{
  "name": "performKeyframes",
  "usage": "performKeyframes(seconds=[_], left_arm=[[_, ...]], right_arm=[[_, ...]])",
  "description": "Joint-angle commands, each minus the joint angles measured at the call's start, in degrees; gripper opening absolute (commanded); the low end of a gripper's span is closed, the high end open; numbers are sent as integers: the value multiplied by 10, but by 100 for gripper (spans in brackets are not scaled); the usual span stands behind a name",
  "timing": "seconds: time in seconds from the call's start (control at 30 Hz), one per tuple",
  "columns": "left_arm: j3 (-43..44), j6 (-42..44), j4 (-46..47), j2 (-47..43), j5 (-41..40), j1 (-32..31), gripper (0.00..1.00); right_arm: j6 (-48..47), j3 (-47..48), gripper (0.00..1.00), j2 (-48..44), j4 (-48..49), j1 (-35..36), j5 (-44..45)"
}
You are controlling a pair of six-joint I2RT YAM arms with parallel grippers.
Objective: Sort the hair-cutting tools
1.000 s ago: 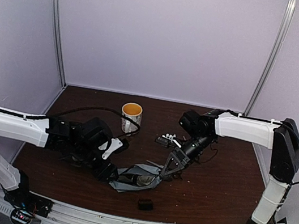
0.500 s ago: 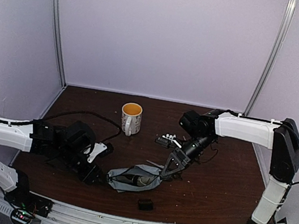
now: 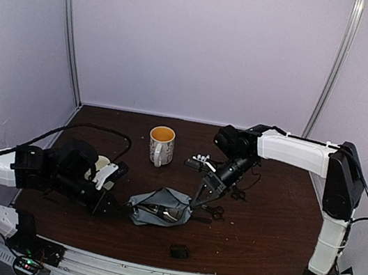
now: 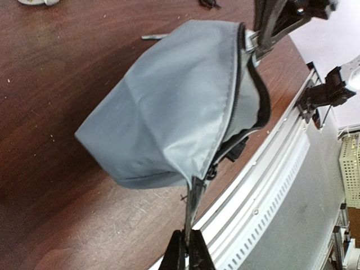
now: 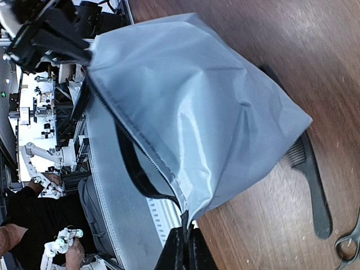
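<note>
Left pincer (image 4: 187, 250) just clenched on pouch (image 4: 163, 107) corner, pulled leftward; right pincer (image 5: 183, 244) clenched on opposite corner. Mouth held between 2 arms, likely ready for loading.

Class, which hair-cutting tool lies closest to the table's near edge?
The small black clipper guard: it lies alone in front of the grey fabric pouch; every other tool sits farther back.
</note>
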Motion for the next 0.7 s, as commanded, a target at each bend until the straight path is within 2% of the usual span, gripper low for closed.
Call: performKeyframes(seconds=[0.0,0.27,0.4,0.43,0.5,0.53,0.6,0.67], left_arm=[[-20,-52,-3,-63,6,3,0],[-82,-109,-15,-103,11,3,0],[-74,-103,-74,-104,1,2,0],[-66,-97,-92,-103,-6,2,8],[-43,-79,-133,-102,-29,2,34],[-27,-69,-149,-104,-43,2,41],[13,-40,-171,-110,-78,2,49],[51,-11,-179,-112,-127,2,51]], right_arm=[[-10,62,1,39,-25,32,-7],[0,127,4,103,-37,59,-12],[3,158,5,126,-43,59,14],[2,165,5,132,-45,59,17],[2,176,7,138,-49,59,17],[2,179,8,139,-50,59,16],[-2,188,14,139,-54,59,16],[-11,195,24,137,-62,59,26]])
